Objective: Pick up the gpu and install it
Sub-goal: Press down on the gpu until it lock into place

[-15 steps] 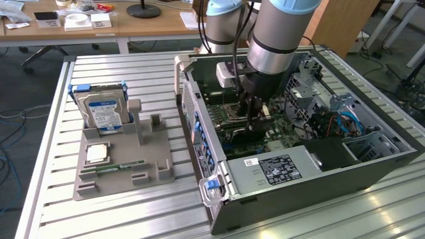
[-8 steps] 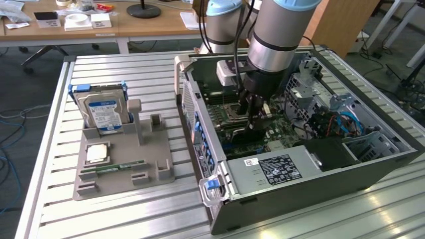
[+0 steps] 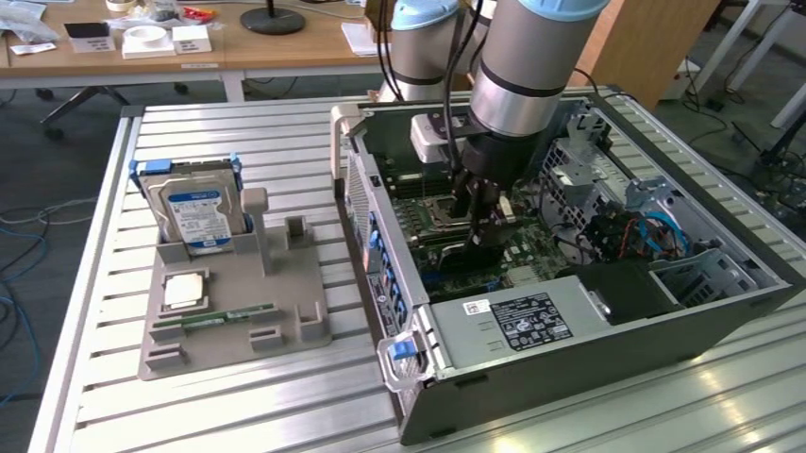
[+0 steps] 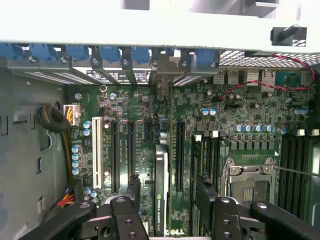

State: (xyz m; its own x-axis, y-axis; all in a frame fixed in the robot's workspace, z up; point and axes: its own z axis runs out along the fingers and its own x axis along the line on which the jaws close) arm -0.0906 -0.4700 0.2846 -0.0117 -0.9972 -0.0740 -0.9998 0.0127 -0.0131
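Exterior view: arm (image 3: pixel 529 66) reaching steeply down into open computer case (image 3: pixel 705 311), gripper (image 3: pixel 478 236) low over motherboard (image 3: pixel 529 247), dark fingers close against the board.

Wrist view: gripper (image 4: pixel 167 200) straddling gpu (image 4: pixel 161 192), black fingers (image 4: pixel 133 192) on either side of the card and open, clear of its faces. Gpu on edge, thin and dark, green-lettered label along its top, standing in line with a long black slot (image 4: pixel 179 155) region of the motherboard (image 4: pixel 235 110), silver end bracket (image 4: pixel 162 82) up at the case's rear wall among blue clips (image 4: pixel 80 52). Whether seated fully in the slot, cannot tell.

Motherboard green, densely studded with small cylindrical capacitors; white slot (image 4: pixel 96 160) and further black slots beside the card; square metal CPU socket (image 4: pixel 250 180) close to one finger; red wire (image 4: pixel 295 67) looping near the rear ports. Case grey sheet metal, perforated at the back.

Outside the case, on ribbed aluminium table (image 3: pixel 252 415): grey moulded fixture (image 3: pixel 233 326) carrying upright silver hard drive (image 3: pixel 195 212) with blue label, narrow green RAM stick (image 3: pixel 214 319) lying flat, pale square chip (image 3: pixel 185 291). Wooden desk (image 3: pixel 290 47) behind.
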